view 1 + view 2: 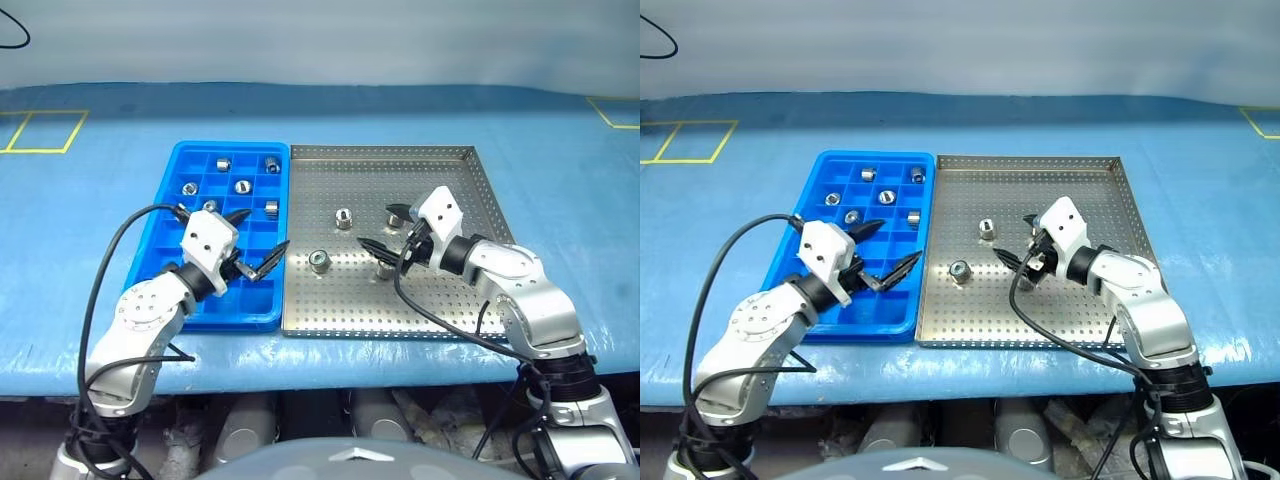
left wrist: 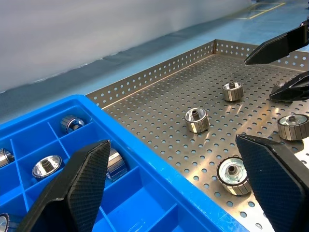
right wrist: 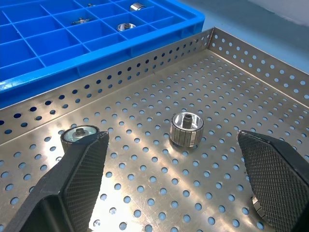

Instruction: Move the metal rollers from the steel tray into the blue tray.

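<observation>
Rollers left: I count four on the steel tray (image 1: 460,300), one (image 1: 385,268) under my right hand (image 1: 385,228).
Right hand: wide, empty, nearer.
Left hand (image 1: 257,240): wide, empty, over blue tray (image 1: 160,250).
Axis: rollers upright.

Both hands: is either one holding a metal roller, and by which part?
Nothing is held. The left hand hangs open over the bright blue plastic compartment tray; the right hand is open above the perforated steel tray.

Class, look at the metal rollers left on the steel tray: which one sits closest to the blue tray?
The roller near the steel tray's front-left part, beside the blue tray. The other rollers lie further right, nearer the right pincer.
</observation>
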`<action>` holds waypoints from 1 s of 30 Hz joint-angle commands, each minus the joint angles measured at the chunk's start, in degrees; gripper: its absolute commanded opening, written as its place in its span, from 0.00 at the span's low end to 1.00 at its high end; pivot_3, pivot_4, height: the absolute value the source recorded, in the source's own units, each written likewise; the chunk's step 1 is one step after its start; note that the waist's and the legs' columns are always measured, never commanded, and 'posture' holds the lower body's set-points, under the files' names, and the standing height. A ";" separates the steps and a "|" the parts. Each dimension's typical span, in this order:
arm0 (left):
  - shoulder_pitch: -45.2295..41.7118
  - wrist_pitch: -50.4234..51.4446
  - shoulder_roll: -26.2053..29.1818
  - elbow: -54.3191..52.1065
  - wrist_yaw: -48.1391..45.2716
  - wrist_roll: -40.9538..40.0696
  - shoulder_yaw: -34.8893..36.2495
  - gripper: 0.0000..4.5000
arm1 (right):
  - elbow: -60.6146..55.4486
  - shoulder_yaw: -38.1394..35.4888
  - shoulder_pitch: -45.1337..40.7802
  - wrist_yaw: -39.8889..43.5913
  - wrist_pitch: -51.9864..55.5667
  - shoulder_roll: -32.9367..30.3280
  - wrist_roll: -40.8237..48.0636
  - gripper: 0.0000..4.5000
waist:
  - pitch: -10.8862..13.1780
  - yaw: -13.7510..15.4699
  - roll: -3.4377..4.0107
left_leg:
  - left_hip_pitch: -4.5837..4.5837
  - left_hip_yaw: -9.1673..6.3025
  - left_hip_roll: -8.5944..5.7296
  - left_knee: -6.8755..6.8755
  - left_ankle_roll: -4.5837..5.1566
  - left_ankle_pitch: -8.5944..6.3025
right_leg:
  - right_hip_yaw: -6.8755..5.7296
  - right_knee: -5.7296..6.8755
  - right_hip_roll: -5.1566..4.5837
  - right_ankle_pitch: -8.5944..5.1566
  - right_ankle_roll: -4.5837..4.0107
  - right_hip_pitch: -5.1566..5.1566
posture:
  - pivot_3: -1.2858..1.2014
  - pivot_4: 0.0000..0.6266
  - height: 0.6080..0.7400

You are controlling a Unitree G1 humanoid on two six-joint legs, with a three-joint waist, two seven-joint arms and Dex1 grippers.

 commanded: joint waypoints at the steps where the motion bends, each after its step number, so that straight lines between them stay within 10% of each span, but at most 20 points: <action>1: -1.19 0.75 0.59 -2.77 -0.26 -0.93 0.83 1.00 | -2.14 -0.89 -0.08 0.00 -1.34 0.03 0.67 0.99 | 0.00 -0.01 0.00 | 0.00 0.00 0.00 0.00 0.00 0.00 | 0.00 0.00 0.00 0.00 0.00 0.00 | 0.49 0.24 1.00; 30: -12.77 8.78 3.97 3.46 -3.69 0.41 -6.84 1.00 | -4.50 -1.15 2.20 0.55 -5.27 0.39 1.12 0.99 | 0.00 -0.28 0.00 | 0.00 0.00 -0.01 0.01 0.00 0.00 | 0.01 0.01 0.01 0.00 0.01 0.00 | 0.47 0.24 1.00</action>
